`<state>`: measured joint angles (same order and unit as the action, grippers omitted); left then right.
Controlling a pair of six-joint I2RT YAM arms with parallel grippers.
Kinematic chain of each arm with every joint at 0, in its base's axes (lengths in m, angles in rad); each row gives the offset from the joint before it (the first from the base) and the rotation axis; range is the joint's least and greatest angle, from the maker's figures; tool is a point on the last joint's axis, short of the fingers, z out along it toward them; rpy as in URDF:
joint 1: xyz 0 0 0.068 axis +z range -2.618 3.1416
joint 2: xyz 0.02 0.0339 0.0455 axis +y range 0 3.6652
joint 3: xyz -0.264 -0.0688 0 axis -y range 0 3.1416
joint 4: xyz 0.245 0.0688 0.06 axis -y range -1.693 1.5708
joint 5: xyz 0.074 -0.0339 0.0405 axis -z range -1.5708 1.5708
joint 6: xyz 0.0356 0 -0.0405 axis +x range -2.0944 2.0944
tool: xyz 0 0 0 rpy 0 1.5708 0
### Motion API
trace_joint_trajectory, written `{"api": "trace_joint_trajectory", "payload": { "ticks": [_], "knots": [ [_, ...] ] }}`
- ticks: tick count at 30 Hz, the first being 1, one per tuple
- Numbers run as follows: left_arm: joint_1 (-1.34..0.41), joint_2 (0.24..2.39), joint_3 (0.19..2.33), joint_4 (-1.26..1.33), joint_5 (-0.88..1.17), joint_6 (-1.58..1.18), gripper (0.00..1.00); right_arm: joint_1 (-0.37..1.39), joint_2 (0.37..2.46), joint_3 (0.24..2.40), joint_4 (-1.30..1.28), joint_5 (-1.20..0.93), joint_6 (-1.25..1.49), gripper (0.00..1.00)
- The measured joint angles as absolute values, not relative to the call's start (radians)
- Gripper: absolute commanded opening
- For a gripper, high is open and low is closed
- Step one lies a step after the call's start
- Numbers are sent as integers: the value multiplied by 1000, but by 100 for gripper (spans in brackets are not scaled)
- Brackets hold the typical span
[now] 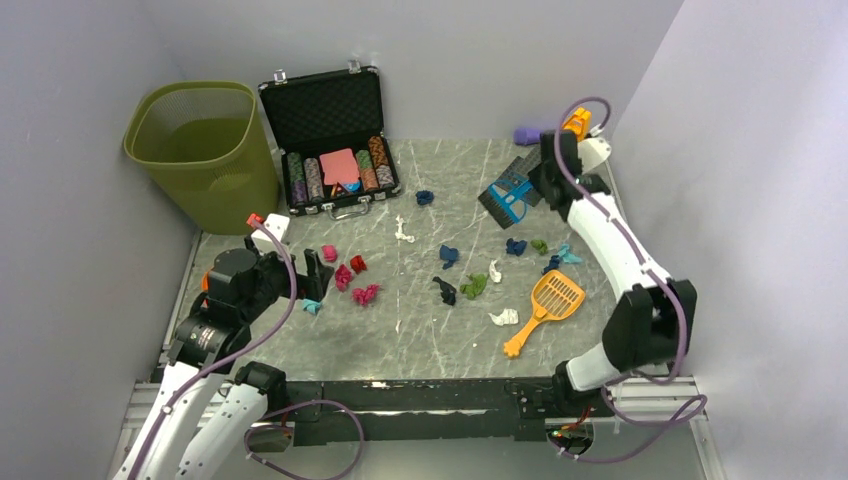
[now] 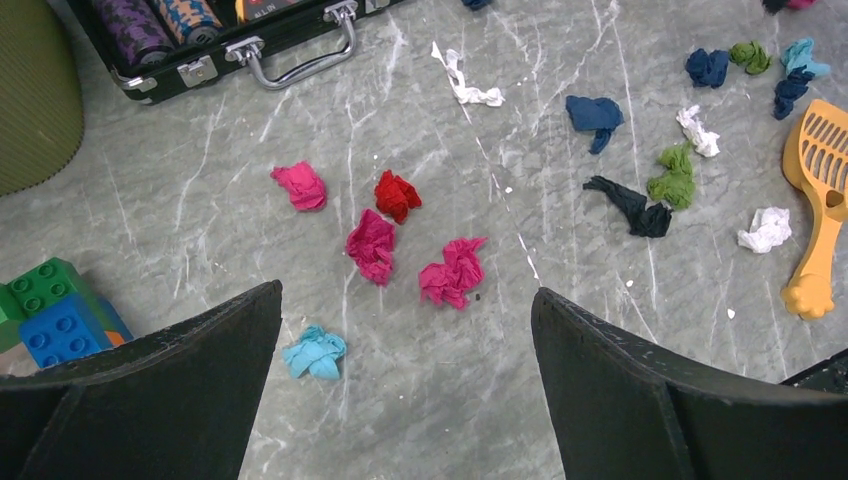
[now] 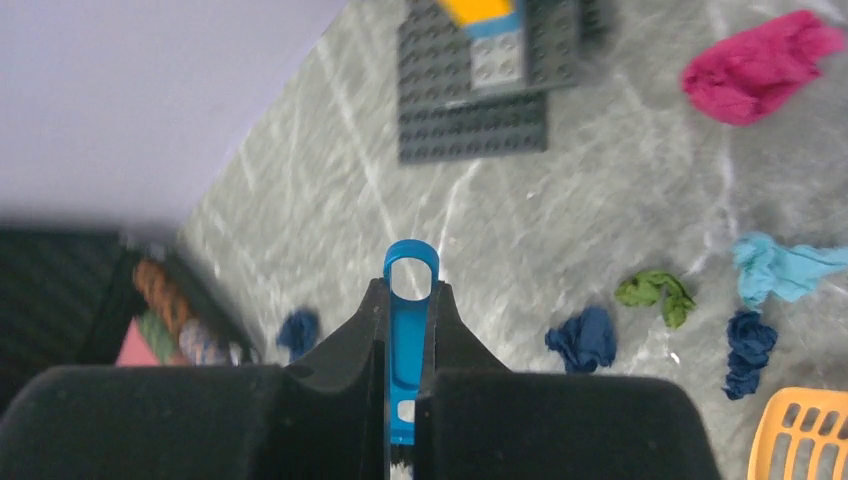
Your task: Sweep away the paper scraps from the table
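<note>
Top view: paper scraps (image 1: 474,286) lie strewn across mid bench (image 1: 420,345), pink ones to the L, blue/green to the R. R arm (image 1: 600,225) reaches to far R, a blue brush (image 1: 507,197) at its tip. L arm (image 1: 235,290) sits at near L.
L wrist view: L jaws spread wide, nothing btwn; pink and red scraps just beyond.
R wrist view: R jaws pinch the brush's blue handle (image 3: 409,330); blue and green scraps on bench to the R.

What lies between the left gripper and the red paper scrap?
In the left wrist view, two pink scraps lie between the open left gripper and the red scrap.
</note>
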<state>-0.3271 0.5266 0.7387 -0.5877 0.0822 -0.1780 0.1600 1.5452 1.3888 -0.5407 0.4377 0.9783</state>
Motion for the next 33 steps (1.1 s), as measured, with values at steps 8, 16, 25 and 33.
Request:
{"api": "trace_joint_trajectory", "payload": {
  "ticks": [8, 16, 25, 33],
  "knots": [
    [-327, 579, 739, -560, 201, -181, 98, 312, 1290, 1063, -222, 258, 688, 4],
    [-369, 789, 741, -350, 464, -321, 98, 454, 1146, 950, -92, 69, 609, 3],
    [-631, 1025, 748, 7, 342, -455, 99, 470, 1076, 930, -121, 45, 741, 2],
    [-751, 1172, 754, 300, 193, -492, 94, 470, 1066, 933, -189, 88, 889, 2]
  ]
}}
